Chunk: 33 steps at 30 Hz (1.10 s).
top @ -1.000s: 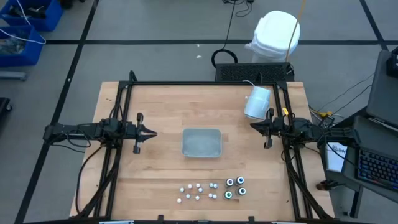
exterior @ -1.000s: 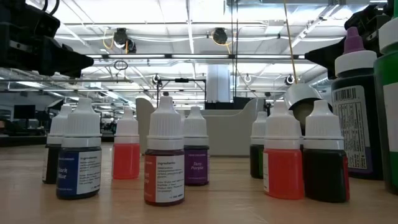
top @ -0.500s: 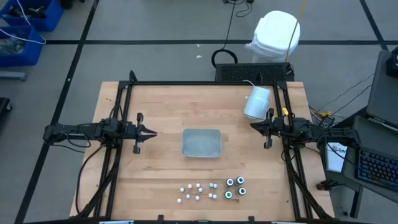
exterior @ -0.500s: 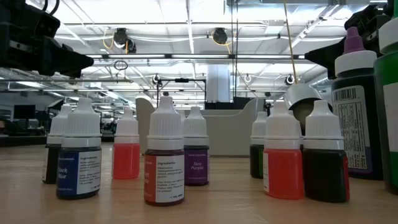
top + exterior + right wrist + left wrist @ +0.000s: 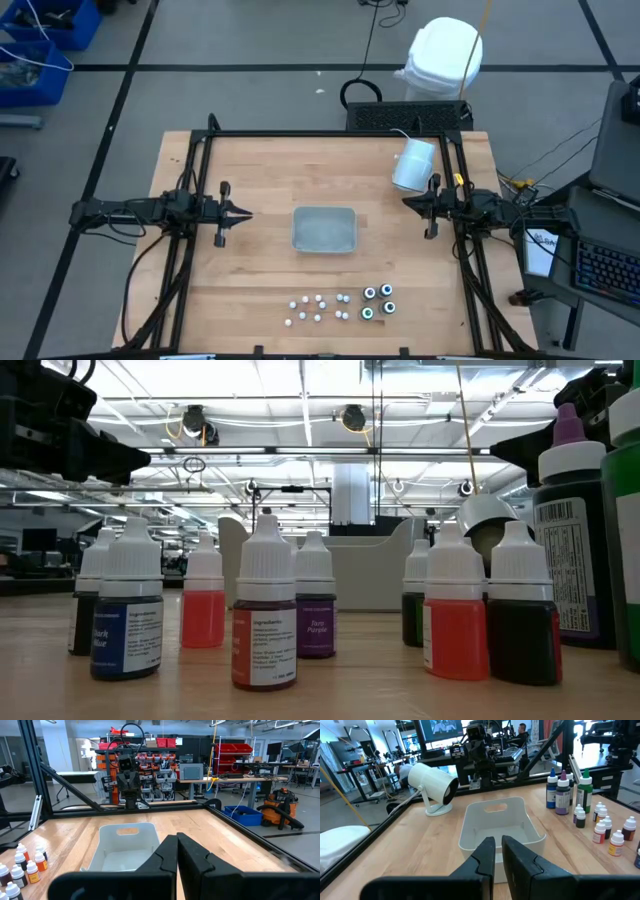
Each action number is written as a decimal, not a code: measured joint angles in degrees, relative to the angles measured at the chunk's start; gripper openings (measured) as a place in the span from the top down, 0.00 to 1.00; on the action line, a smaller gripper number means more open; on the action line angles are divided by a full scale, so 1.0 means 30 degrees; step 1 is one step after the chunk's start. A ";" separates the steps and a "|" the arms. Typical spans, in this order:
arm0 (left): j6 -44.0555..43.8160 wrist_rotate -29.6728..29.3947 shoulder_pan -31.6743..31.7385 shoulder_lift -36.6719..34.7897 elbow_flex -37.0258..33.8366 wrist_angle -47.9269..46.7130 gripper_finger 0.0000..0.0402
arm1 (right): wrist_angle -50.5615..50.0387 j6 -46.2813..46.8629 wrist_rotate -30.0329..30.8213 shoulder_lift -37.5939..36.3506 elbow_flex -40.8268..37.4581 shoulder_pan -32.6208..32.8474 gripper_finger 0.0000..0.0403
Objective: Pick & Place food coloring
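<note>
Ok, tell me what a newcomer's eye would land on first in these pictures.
The grey rectangular tray sits empty at the table's middle, flanked by the left gripper and right gripper, both raised and holding nothing. Near the front edge stands the cluster of food coloring bottles, tiny white-capped ones beside four bigger dark ones. A white cylinder lies at the back right.

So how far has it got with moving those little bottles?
Nothing looks done yet. The grey tray at mid-table holds nothing, and the food coloring bottles all stand grouped near the table's front edge. Nothing is in hand: the left claw and right claw hang at either side of the tray, both holding nothing. Moving every bottle appears to be left.
</note>
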 joint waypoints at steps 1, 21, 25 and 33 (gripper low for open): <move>0.0000 0.0000 0.0000 -0.0003 -0.0001 0.0004 0.90 | 0.0000 -0.0007 0.0003 0.0007 0.0000 0.0007 1.00; 0.0000 0.0000 0.0000 0.0001 -0.0005 -0.0003 0.90 | -0.0007 0.0000 0.0005 0.0007 -0.0015 0.0000 1.00; 0.0037 -0.0022 0.0000 0.0000 -0.0004 0.0009 0.90 | 0.0000 0.0000 0.0003 0.0007 -0.0015 0.0000 1.00; 0.0044 -0.0408 0.0000 0.0000 -0.0004 0.0135 0.90 | 0.0860 0.0153 0.0035 0.0000 -0.0007 0.0006 1.00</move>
